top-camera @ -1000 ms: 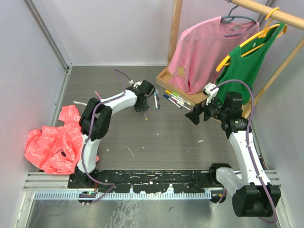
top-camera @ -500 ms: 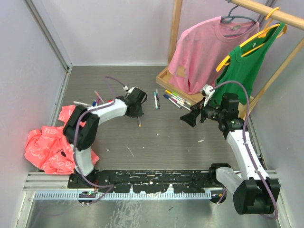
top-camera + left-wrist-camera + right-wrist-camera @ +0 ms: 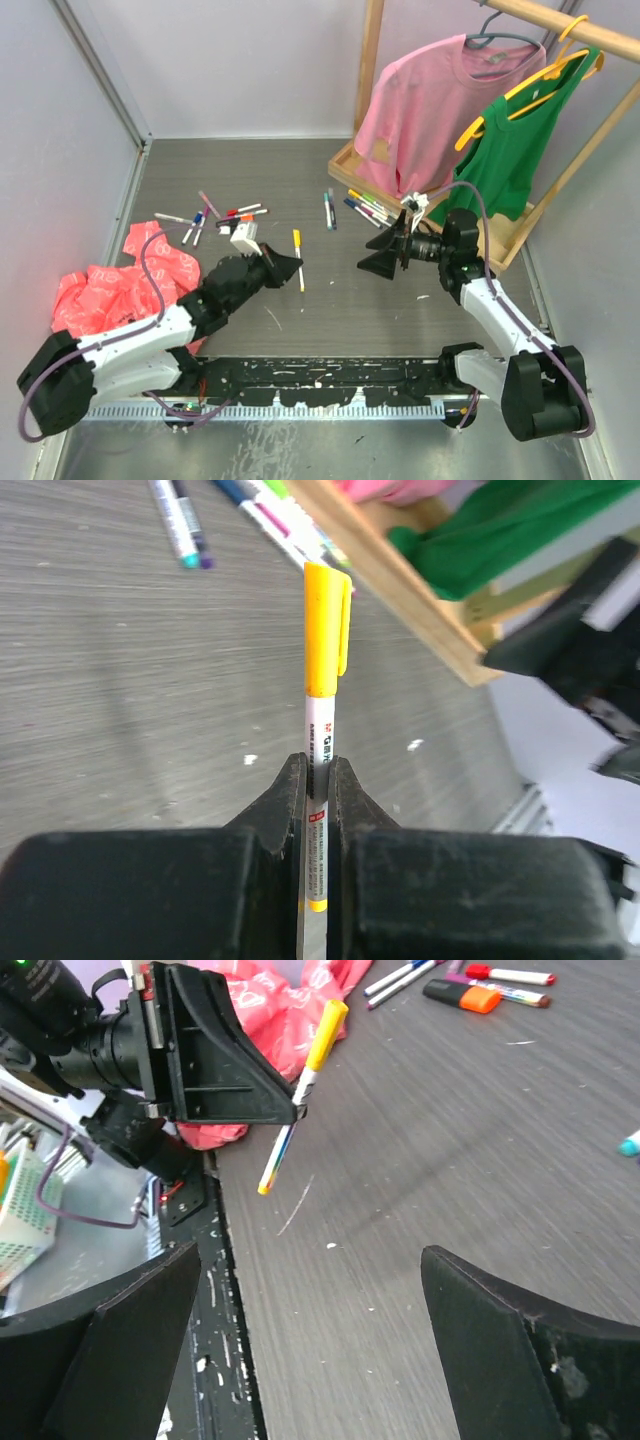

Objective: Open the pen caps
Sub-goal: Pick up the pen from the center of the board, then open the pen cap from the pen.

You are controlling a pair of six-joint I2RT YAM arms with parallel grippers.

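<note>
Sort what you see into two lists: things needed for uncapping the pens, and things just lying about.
For the job: yellow-capped pen, gripped in the left pincer; right pincer, open; loose pens.

Lying about: pink shirt; green top; red bag; wooden rack.

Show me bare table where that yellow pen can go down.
Bare: the far strip before the back wall, and the near stretch between the yellow pen, right gripper and black rail. Crowded: loose pens beside the red bag, and pens by the wooden tray.
</note>
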